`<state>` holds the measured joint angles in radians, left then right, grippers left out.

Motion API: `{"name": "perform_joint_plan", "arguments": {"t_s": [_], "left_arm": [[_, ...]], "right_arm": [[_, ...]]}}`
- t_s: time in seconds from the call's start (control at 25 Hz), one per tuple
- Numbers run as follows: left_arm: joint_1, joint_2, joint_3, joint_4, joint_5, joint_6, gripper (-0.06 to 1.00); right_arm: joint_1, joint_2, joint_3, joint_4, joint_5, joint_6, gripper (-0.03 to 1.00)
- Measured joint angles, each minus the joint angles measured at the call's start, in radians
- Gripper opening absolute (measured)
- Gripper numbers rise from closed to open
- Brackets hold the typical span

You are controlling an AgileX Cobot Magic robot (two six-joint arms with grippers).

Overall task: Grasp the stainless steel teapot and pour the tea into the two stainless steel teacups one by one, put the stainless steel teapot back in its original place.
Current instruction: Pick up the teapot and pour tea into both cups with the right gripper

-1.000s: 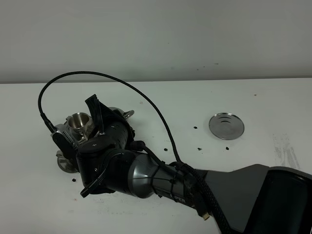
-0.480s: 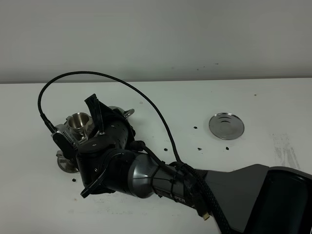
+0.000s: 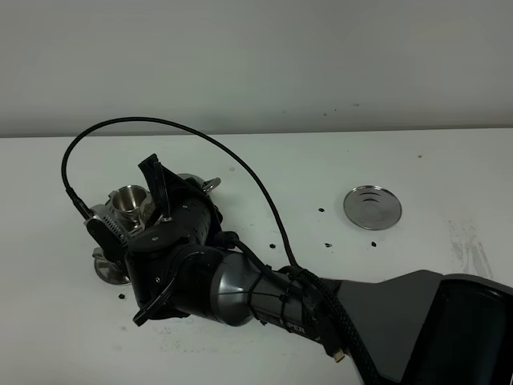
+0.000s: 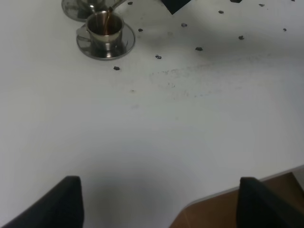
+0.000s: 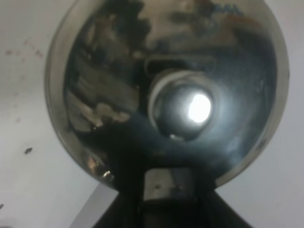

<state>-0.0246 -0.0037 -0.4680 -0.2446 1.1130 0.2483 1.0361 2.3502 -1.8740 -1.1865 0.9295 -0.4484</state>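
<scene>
**Teapot in right grip, tea running into a cup**

You have the teapot (image 5: 171, 95) clamped by its handle in the right gripper (image 5: 166, 190), jaws closed. Its lid and knob fill the right wrist view. It hangs over the left side of the table (image 3: 449, 160), mostly hidden behind the arm (image 3: 240, 293) in the high view. A thin brown stream drops into one cup (image 4: 104, 28), which stands on its saucer (image 4: 124, 43). The second cup (image 4: 81, 5) sits just beside it. The disc (image 3: 373, 207) lies flat, well apart to the right. Your left gripper (image 4: 164, 204) hovers over the table, fingers spread wide, holding nothing.
</scene>
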Motion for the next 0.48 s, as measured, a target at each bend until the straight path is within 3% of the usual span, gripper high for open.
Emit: {"name": "perform_joint_plan", "arguments": {"t_s": [0.48], "left_arm": [[0.0, 0.0, 0.0, 0.0, 0.0, 0.0, 0.64]], "right_arm": [[0.0, 0.0, 0.0, -0.009, 0.0, 0.0, 0.21]]}}
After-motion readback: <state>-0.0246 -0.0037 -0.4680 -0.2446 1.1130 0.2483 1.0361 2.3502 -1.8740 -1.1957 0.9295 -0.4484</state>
